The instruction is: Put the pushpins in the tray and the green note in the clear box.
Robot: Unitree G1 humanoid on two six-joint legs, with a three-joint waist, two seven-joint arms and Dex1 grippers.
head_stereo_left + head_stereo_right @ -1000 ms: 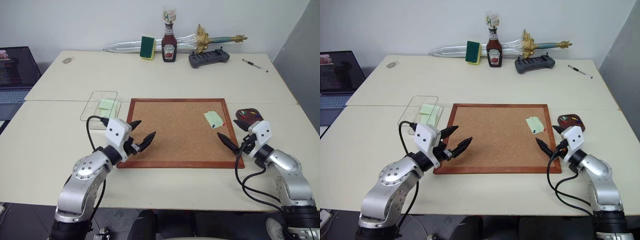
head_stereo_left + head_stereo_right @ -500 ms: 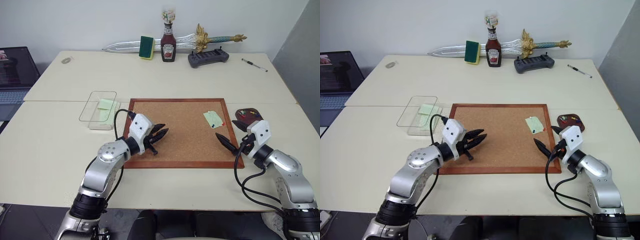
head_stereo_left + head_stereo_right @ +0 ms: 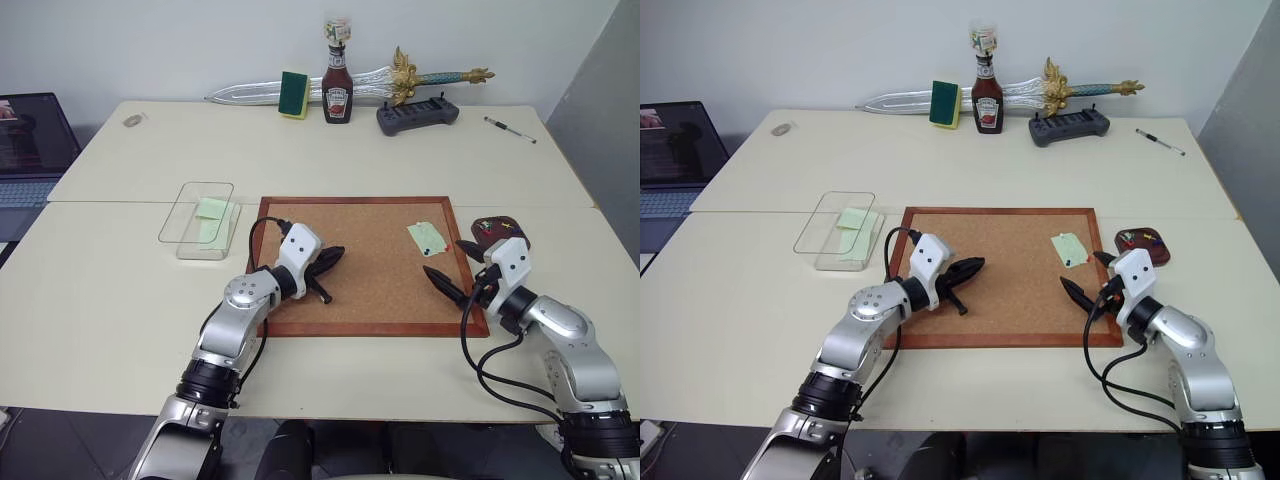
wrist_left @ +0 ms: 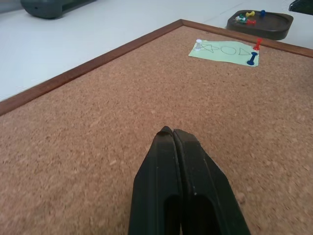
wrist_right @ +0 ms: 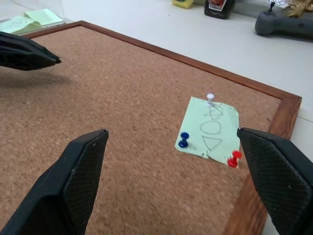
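The left gripper is pressed shut on nothing above the bare left part of the cork board, while the right gripper's jaws stand wide apart, aimed at the green note. From the left, the clear box already holds pale green slips. That note sits pinned near the board's right edge by white, blue and red pushpins, and the tray just beyond holds several, so unpinning and moving it appear to remain.

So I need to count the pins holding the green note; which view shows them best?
The right wrist view: the green note sits close, with white, blue and red pins distinct. The left wrist view shows it farther off; in the eye views it is small.
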